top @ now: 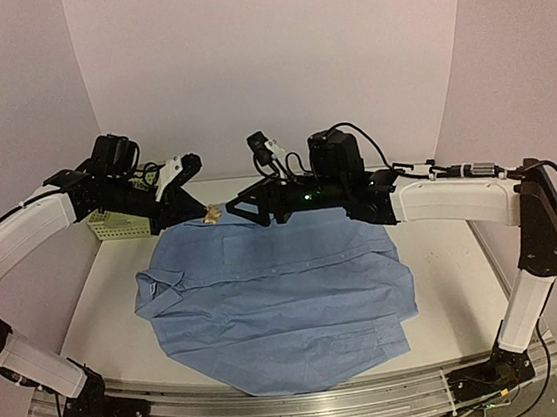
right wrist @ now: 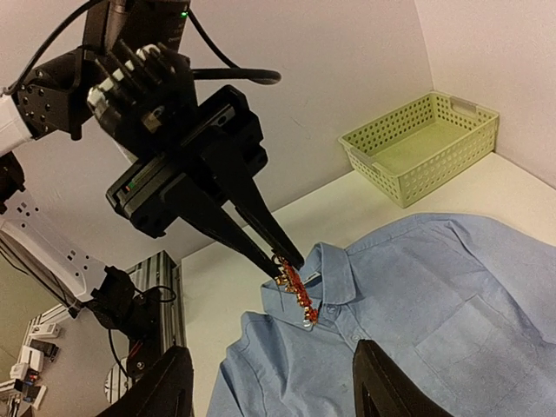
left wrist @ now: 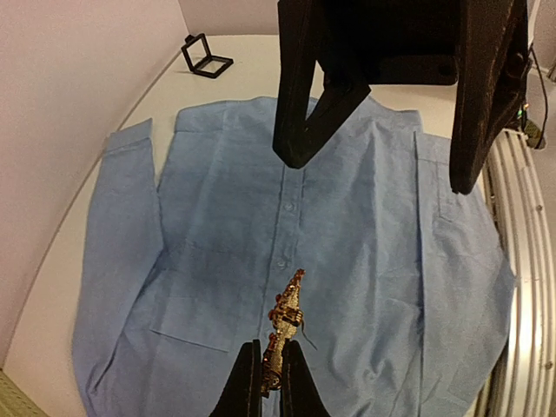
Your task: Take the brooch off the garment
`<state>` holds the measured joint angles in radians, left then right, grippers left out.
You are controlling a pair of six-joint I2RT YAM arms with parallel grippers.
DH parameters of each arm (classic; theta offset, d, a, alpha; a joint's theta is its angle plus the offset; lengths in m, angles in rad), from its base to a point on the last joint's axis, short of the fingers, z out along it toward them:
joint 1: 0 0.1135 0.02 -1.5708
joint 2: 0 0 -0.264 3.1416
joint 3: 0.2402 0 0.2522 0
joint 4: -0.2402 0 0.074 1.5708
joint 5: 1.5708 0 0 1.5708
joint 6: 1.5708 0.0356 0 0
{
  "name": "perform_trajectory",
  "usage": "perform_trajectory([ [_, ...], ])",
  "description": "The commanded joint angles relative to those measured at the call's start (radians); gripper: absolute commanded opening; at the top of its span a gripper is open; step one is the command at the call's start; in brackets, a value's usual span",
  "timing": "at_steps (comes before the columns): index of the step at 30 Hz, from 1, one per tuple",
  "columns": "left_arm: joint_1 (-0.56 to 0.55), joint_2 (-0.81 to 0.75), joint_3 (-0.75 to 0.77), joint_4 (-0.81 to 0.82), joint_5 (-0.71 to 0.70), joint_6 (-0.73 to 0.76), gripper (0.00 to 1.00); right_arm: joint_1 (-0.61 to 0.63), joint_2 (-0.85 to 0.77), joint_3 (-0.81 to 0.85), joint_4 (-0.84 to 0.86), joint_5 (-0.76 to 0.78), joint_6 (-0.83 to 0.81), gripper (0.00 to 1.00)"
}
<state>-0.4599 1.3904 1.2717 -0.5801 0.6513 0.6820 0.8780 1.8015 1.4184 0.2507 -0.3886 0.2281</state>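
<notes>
The light blue shirt (top: 279,299) lies flat on the table, collar to the left. My left gripper (top: 201,212) is shut on the orange-red, golden brooch (top: 213,214) and holds it in the air above the shirt's collar end. In the left wrist view the brooch (left wrist: 285,323) sticks up from between the closed fingertips of the left gripper (left wrist: 269,354), high over the shirt (left wrist: 365,261). In the right wrist view the brooch (right wrist: 295,291) hangs from the left gripper (right wrist: 291,261) over the collar. My right gripper (right wrist: 269,369) is open and empty, facing it above the shirt (right wrist: 434,304).
A green mesh basket (top: 114,225) stands at the back left behind the left arm; it also shows in the right wrist view (right wrist: 426,143). A small black square box (left wrist: 207,59) sits on the table beyond the shirt's hem. The right gripper's fingers (left wrist: 300,122) hang close to the left gripper.
</notes>
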Motion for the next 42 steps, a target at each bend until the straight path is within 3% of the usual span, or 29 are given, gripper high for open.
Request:
perform_trajectory([
  [1,-0.002,0.013,0.095,-0.058,0.108,-0.187,0.00,0.005,0.010,0.052,0.032,-0.033,0.031,0.63],
  [4,-0.002,0.029,0.125,-0.083,0.122,-0.254,0.00,0.005,0.032,0.064,0.032,-0.011,0.047,0.68],
  [11,-0.008,0.018,0.130,-0.096,0.126,-0.356,0.00,0.007,0.126,0.122,0.094,-0.068,0.127,0.66],
  [15,-0.011,0.009,0.127,-0.094,0.135,-0.392,0.00,0.007,0.147,0.116,0.178,-0.126,0.158,0.58],
  [20,-0.011,0.000,0.110,-0.085,0.137,-0.401,0.00,0.007,0.147,0.097,0.201,-0.151,0.164,0.41],
  [24,-0.011,-0.001,0.101,-0.080,0.138,-0.401,0.00,0.007,0.134,0.082,0.207,-0.163,0.159,0.40],
  [32,-0.012,0.001,0.100,-0.067,0.163,-0.389,0.00,0.008,0.137,0.092,0.208,-0.130,0.170,0.28],
  [42,-0.014,-0.003,0.094,-0.059,0.163,-0.397,0.00,0.019,0.151,0.093,0.223,-0.152,0.180,0.25],
])
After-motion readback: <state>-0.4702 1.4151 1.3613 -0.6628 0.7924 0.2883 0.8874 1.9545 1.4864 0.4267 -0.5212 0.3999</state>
